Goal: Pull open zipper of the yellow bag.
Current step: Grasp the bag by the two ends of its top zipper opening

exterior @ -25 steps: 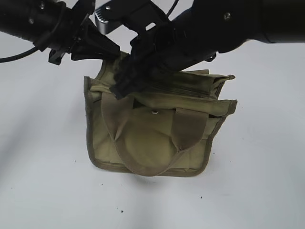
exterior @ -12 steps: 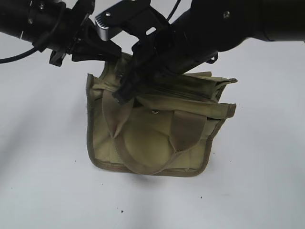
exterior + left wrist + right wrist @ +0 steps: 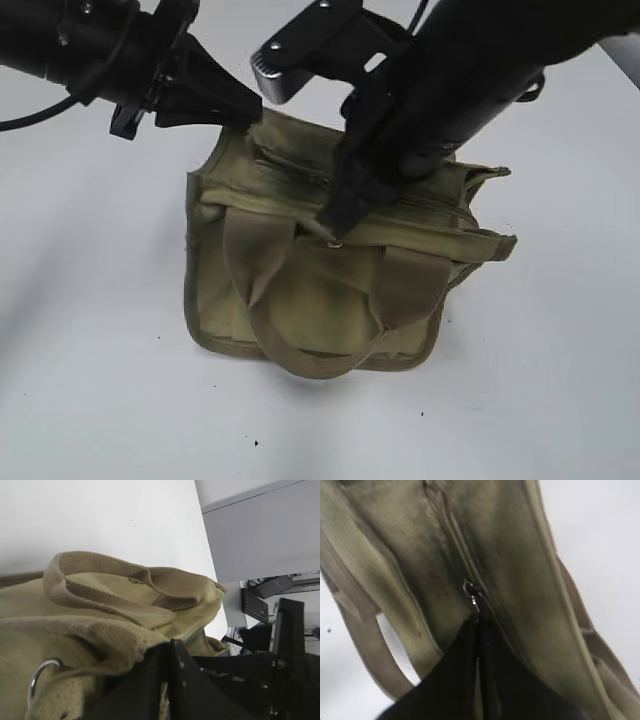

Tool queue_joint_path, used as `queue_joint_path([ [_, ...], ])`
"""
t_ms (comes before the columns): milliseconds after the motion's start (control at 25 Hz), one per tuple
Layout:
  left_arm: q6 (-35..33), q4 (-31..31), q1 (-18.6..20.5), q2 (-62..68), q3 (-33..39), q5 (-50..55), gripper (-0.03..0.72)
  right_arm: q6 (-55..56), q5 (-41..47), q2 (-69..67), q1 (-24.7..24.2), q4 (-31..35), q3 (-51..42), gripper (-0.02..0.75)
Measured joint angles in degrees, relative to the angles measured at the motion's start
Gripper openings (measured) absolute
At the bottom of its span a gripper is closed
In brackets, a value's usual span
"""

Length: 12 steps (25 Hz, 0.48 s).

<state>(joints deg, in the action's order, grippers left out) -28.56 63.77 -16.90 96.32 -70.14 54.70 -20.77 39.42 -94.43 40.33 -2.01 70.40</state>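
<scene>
At the top of the yellow bag (image 3: 310, 290), the right gripper (image 3: 335, 222) comes in from two o'clock with its fingers pressed together, and the right wrist view shows those black tips (image 3: 476, 630) pinched on the small silver pull tab (image 3: 471, 594) of the zipper (image 3: 451, 540). From the tab the zip line runs away toward eleven o'clock in that view, along a dark seam in the olive fabric. Just under the fingertips in the exterior view sits a round metal snap (image 3: 334, 242), right on the front edge of the bag top. Over at the bag's back corner, toward eleven o'clock, the left gripper (image 3: 245, 105) has its jaws closed on the fabric there; the left wrist view shows its black fingers (image 3: 167, 680) tight together with canvas bunched against them and a metal ring (image 3: 40, 672) at eight o'clock. The bag itself stands on the white table (image 3: 540, 380), roughly centre, its near webbing handle (image 3: 310, 350) drooping down the front face toward six o'clock, and its right end poking out toward three o'clock.
</scene>
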Motion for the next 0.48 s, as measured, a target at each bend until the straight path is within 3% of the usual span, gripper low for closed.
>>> queue_joint_path([
  [200,0.0,0.34,0.0,0.0,-0.05,-0.06,0.01,5.57,12.08,2.89,-1.96,-5.98,-0.18,0.002],
  [480,0.0,0.34,0.0,0.0,-0.05,-0.06,0.009,7.97,24.99,3.6,-12.32,-5.23,-0.23,0.002],
])
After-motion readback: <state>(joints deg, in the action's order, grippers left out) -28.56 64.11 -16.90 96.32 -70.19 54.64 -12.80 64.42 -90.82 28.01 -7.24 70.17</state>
